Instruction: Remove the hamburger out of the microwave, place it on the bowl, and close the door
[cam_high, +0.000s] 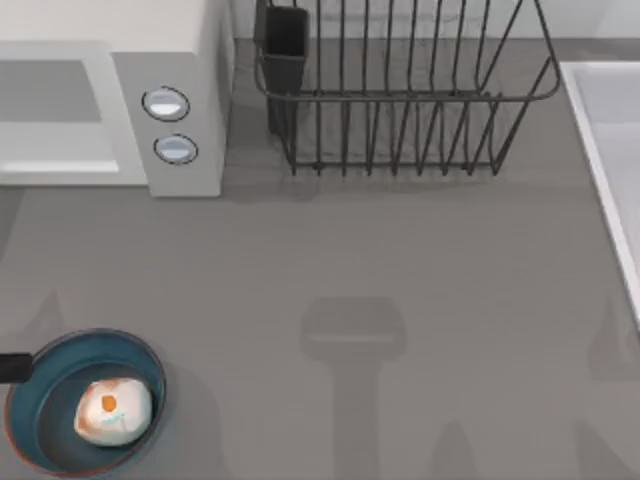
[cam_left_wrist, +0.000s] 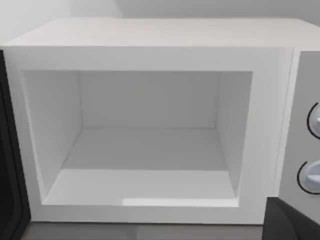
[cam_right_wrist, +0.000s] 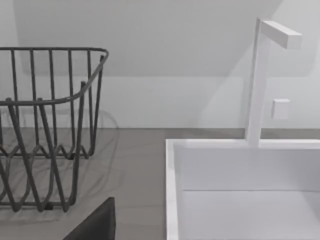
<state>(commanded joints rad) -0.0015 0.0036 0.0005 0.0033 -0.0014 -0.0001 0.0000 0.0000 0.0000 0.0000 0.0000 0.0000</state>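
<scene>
Your small off-white hamburger (cam_high: 112, 411) already sits in the teal-blue bowl (cam_high: 50, 380) at the counter's front left corner. The light grey microwave (cam_left_wrist: 150, 55) faces your left wrist with its cavity open, so the door remains, on the left arm's side. Whether either gripper is wide or narrow, you cannot tell.

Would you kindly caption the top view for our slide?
Hamburger resting in the bowl, microwave and dish rack behind.

Soft, even, bright light falls from above, laying blurred grey arm-shaped shadows on the table (cam_high: 400, 260) in front of the rack (cam_high: 400, 90), a faint shadow beside the bowl (cam_high: 40, 420), without glare or edge distortion.
</scene>
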